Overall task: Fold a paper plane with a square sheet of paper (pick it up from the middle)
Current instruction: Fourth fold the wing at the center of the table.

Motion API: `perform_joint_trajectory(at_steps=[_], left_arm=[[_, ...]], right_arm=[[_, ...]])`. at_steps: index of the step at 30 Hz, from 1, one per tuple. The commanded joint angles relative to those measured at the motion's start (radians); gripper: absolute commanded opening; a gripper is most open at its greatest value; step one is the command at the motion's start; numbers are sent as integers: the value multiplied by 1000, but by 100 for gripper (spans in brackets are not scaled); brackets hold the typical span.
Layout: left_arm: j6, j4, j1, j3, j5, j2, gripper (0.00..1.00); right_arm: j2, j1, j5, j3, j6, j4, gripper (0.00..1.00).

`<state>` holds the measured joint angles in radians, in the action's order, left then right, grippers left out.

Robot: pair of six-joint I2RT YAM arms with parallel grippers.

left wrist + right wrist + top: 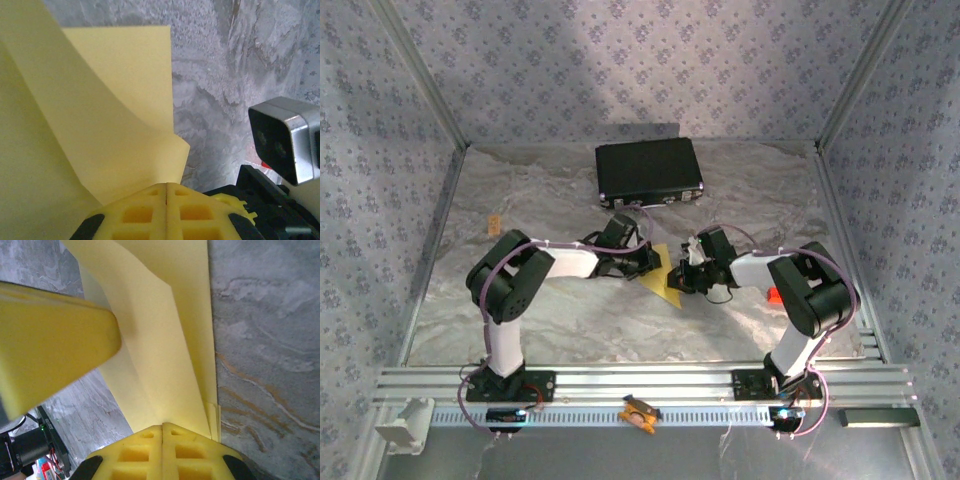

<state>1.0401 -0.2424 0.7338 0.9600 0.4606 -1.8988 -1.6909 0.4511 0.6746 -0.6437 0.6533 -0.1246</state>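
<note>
One yellow sheet of paper (660, 288) is sitting at the middle of the marbled table (560, 320), and two arms are reaching in toward it from either side, so that the two grippers are meeting over it. In the top view the left gripper (655, 264) is coming at the sheet from the left and the right gripper (683, 278) from the right, the two lying just beside each other. In the left wrist view the left gripper (166, 192) is holding its two yellow fingers pressed together with only a thin seam between them, and the sheet of paper (110, 100) is rising out of the tips in a curved, lifted flap, so it is clamping the paper. One silver-cased camera housing (287, 142) is showing at the right of that view. In the right wrist view the right gripper (162, 432) is likewise pinching its two fingers closed on the sheet of paper (165, 340), which is showing one long crease and stacked layers along its right edge. One black case (650, 172) is lying at the far side of the table, well apart from the paper. One small orange clip (638, 412) is resting on the front rail (720, 385) between the two arm bases.
</note>
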Motion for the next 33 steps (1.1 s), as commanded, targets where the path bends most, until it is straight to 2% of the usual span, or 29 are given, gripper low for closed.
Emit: perform_joint_trajectory(at_steps=[1, 5, 8, 13, 27, 33], left_arm=[[9, -24, 24, 2, 34, -8, 5], [32, -47, 40, 8, 48, -43, 5], [28, 32, 36, 1, -5, -54, 5], [59, -13, 1, -40, -45, -66, 6], [-30, 191, -83, 99, -100, -91, 6], [-47, 222, -117, 132, -103, -106, 6]], right_arm=[[-46, -9, -73, 50, 16, 105, 0], [-46, -9, -70, 50, 16, 106, 0], [-48, -8, -71, 51, 16, 107, 0], [-48, -9, -72, 58, 12, 106, 0], [-41, -6, -67, 67, 1, 109, 0], [-43, -7, -60, 68, -5, 108, 0]])
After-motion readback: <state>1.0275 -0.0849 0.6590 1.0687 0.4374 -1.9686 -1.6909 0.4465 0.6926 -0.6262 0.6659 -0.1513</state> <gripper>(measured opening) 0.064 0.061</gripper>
